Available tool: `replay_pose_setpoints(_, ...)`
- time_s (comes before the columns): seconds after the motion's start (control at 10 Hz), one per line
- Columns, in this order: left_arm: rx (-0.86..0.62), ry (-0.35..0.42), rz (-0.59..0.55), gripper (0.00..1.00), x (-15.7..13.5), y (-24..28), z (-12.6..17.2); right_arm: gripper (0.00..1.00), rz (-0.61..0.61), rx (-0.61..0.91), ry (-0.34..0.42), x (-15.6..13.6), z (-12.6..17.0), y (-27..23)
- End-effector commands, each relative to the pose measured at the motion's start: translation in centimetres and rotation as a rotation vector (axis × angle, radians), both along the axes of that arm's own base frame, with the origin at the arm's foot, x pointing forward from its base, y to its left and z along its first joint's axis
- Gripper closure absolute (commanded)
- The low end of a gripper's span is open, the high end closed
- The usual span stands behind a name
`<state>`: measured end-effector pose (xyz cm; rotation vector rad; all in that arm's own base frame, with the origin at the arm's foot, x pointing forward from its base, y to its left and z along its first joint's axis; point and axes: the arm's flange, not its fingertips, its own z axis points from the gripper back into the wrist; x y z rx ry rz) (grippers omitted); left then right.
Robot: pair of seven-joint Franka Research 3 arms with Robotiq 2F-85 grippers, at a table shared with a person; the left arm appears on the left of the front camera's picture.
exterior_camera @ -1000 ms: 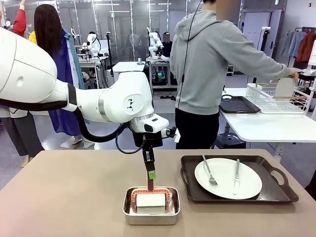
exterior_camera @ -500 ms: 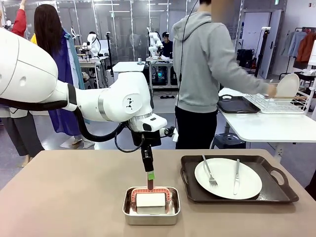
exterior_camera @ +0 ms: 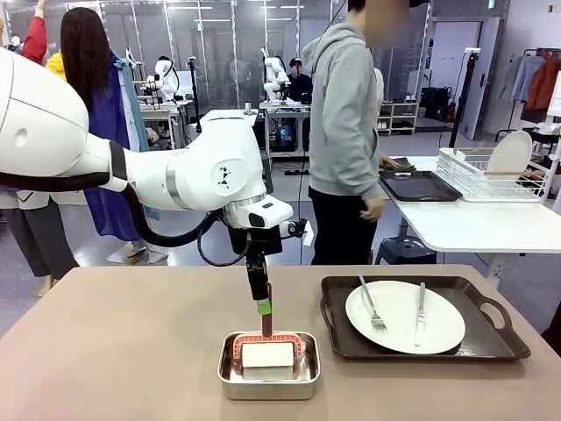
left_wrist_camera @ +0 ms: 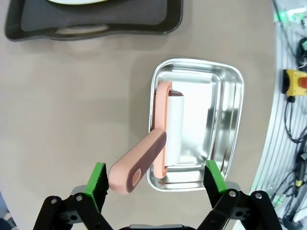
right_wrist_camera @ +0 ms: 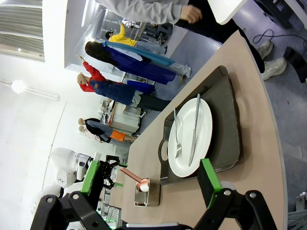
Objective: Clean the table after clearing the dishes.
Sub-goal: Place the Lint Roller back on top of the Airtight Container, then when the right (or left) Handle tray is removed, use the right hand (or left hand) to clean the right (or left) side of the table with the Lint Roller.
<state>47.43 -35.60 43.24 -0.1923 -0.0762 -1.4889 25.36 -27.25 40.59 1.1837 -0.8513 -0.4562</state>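
Observation:
On the beige table (exterior_camera: 131,351) a steel pan (exterior_camera: 268,367) holds a lint roller (left_wrist_camera: 175,124) whose pink handle (exterior_camera: 266,321) leans up out of it. My left gripper (exterior_camera: 261,303) hovers just above the pan. In the left wrist view the left gripper (left_wrist_camera: 156,184) is open, and the handle (left_wrist_camera: 139,163) lies loose between the fingers (left_wrist_camera: 98,184), close to one pad. To the right, a dark tray (exterior_camera: 491,342) carries a white plate (exterior_camera: 399,329) with fork (exterior_camera: 372,309) and knife (exterior_camera: 420,313). My right gripper (right_wrist_camera: 151,179) is open and holds nothing, off the table's end, facing the tray (right_wrist_camera: 225,120).
A person in a grey hoodie (exterior_camera: 346,114) stands past the far edge, turned sideways. Behind, a white table (exterior_camera: 473,224) holds a wire rack (exterior_camera: 478,180) with a white plate (exterior_camera: 510,153) standing in it, and a second dark tray (exterior_camera: 421,186). The table's left half is bare.
My left gripper has opened, let go of the roller handle and risen a little. The person set a plate in the rack and drew the arm back.

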Motion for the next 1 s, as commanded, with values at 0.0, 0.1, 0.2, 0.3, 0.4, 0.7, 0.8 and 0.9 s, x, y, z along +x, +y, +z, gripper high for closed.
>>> replay_pose_setpoints(0.0,-0.001,0.006,-0.003,0.0,0.3,-0.5,-0.4,0.0,0.0,0.001,-0.011,-0.2,0.3,0.0)
replay_pose_setpoints(0.1,-0.001,0.006,-0.003,0.0,0.3,-0.5,-0.4,0.0,0.0,0.001,-0.011,-0.2,0.3,0.0)
replay_pose_setpoints(0.2,-0.001,0.006,-0.003,0.0,0.3,-0.5,-0.4,0.0,0.0,0.001,-0.011,-0.2,0.3,0.0)
replay_pose_setpoints(0.3,-0.001,0.006,-0.003,0.0,0.3,-0.5,-0.4,0.0,0.0,0.001,-0.011,-0.2,0.3,0.0)
replay_pose_setpoints(0.4,-0.001,0.006,-0.003,0.0,0.3,-0.5,-0.4,0.0,0.0,0.001,-0.011,-0.2,0.3,0.0)
replay_pose_setpoints(0.7,-0.001,0.01,-0.004,0.0,0.2,-0.4,-0.6,0.0,0.0,0.001,-0.011,-0.2,0.3,0.0)
replay_pose_setpoints(0.8,-0.144,0.059,0.07,0.0,1.8,2.0,3.0,0.0,0.0,0.001,-0.011,-0.2,0.3,0.0)
replay_pose_setpoints(0.9,-0.297,0.133,0.185,0.0,3.2,5.6,5.8,0.0,0.0,0.001,-0.011,-0.2,0.3,0.0)
